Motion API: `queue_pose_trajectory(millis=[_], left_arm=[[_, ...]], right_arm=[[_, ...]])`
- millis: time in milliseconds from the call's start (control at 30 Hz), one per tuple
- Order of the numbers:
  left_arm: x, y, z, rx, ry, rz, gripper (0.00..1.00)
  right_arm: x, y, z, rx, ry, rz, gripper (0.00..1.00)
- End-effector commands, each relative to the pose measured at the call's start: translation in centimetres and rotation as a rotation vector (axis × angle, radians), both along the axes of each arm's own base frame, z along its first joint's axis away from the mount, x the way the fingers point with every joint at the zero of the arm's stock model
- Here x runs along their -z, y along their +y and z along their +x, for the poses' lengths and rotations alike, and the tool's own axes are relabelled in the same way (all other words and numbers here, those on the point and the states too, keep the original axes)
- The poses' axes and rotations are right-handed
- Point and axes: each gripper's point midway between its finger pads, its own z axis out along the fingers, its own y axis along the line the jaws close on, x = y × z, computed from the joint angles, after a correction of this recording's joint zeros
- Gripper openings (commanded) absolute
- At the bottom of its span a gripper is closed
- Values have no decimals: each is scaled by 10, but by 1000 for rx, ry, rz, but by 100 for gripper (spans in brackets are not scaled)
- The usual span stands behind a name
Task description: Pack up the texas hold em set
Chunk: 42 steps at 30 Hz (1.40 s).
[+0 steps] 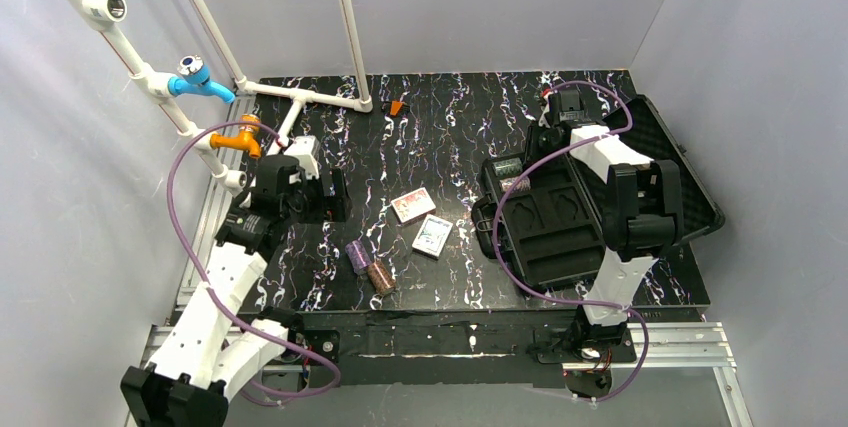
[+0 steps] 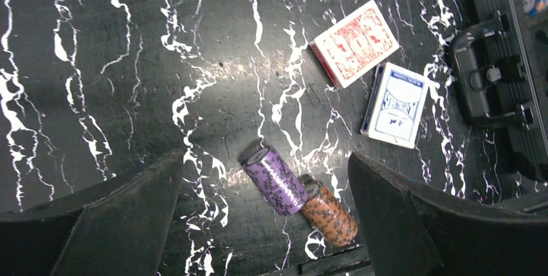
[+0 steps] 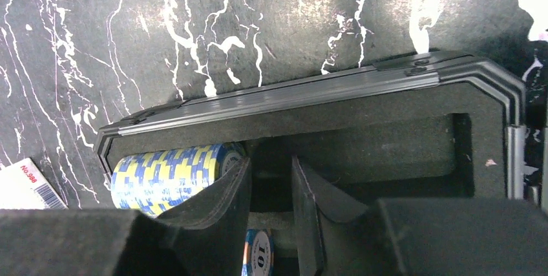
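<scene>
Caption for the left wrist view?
Open claw above purple chip stack and brown chip stack; red deck and blue deck lie beyond.

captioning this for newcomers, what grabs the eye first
The open black case sits at the table's right, the right gripper inside it beside a blue-and-yellow chip stack. Mid-table lie a red deck, a blue deck, and a purple stack and brown stack on their sides.

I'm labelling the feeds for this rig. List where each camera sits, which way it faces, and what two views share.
Top external: above and behind, looking down on the table; left arm and right arm show.
Left wrist: facing down at the purple stack and brown stack; the open left gripper frames them.
Right wrist: facing down into the case beside a blue-yellow stack; the right gripper shows.
Shared: top and left wrist both show the red deck and blue-white deck.
</scene>
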Motion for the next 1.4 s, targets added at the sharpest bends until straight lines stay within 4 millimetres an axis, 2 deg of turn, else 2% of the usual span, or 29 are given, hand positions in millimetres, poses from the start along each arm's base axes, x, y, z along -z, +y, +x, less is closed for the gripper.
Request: queue_pose_trajectory(millis=[0, 100, 200, 467, 533, 867, 1033, 1200, 1367], left_arm=[[-12, 8, 20, -88, 5, 33, 98], [-4, 15, 27, -160, 41, 51, 98], [-12, 11, 36, -162, -11, 22, 98], [-17, -27, 87, -172, -258, -214, 98], [-13, -39, 99, -157, -283, -227, 98], [30, -106, 150, 16, -259, -106, 98], [58, -125, 175, 44, -228, -62, 98], [93, -144, 191, 110, -185, -47, 98], [110, -151, 204, 163, -188, 0, 98]], right_arm=[[-32, 8, -2, -12, -62, 12, 40], [-45, 2, -3, 3, -93, -14, 41], [-60, 2, -7, 11, -126, -4, 41], [-88, 8, -31, 14, -205, 54, 43], [-95, 9, -35, 19, -227, 67, 42], [-121, 20, -56, 14, -305, 124, 40], [-125, 27, -71, -9, -317, 141, 41], [-128, 31, -78, -28, -330, 137, 41], [-127, 33, -80, -38, -327, 134, 41]])
